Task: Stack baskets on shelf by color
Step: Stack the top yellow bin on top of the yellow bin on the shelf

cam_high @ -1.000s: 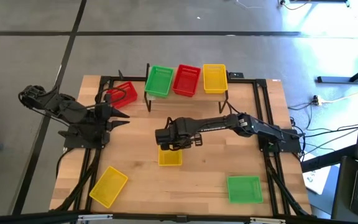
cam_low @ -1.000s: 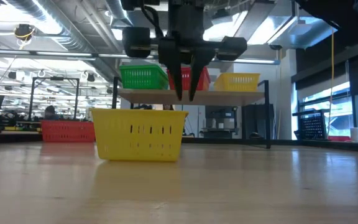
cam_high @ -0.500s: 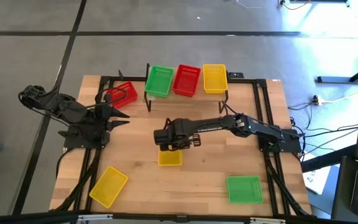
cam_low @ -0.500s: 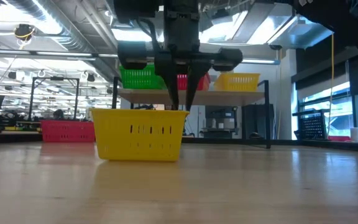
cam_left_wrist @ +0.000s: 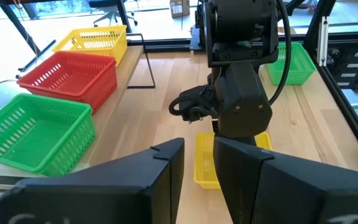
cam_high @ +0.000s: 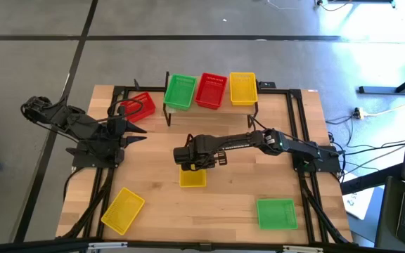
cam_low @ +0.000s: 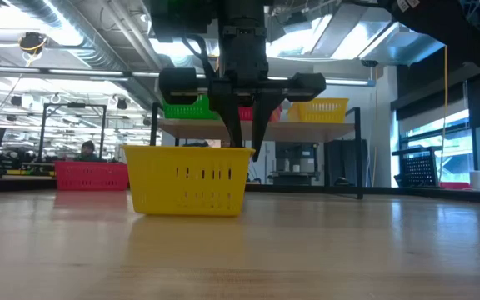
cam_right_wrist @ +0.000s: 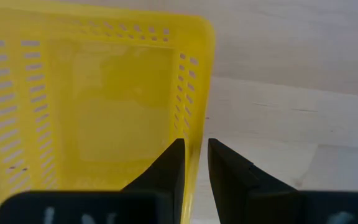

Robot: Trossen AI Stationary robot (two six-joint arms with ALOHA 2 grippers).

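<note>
The shelf (cam_low: 307, 127) stands at the table's far side with a green (cam_high: 181, 91), a red (cam_high: 211, 90) and a yellow basket (cam_high: 242, 88) side by side on its top. A yellow basket (cam_high: 192, 178) rests on its bottom at the table's middle. My right gripper (cam_right_wrist: 196, 163) is open and points down over the basket's far right corner. One finger (cam_right_wrist: 169, 167) is inside its right wall (cam_right_wrist: 194, 127) and one (cam_right_wrist: 229, 174) is outside. My left gripper (cam_high: 140, 129) is open and empty at the table's left, level, pointing right.
A red basket (cam_high: 136, 107) sits on the table left of the shelf. A second yellow basket (cam_high: 123, 209) lies near the near left corner, and a green basket (cam_high: 276, 213) at the near right. Bare wood lies between them.
My right gripper has gone down, and a little toward the table's left, until its fingertips reach past the yellow basket's rim on either side of its right wall. The basket has not moved.
</note>
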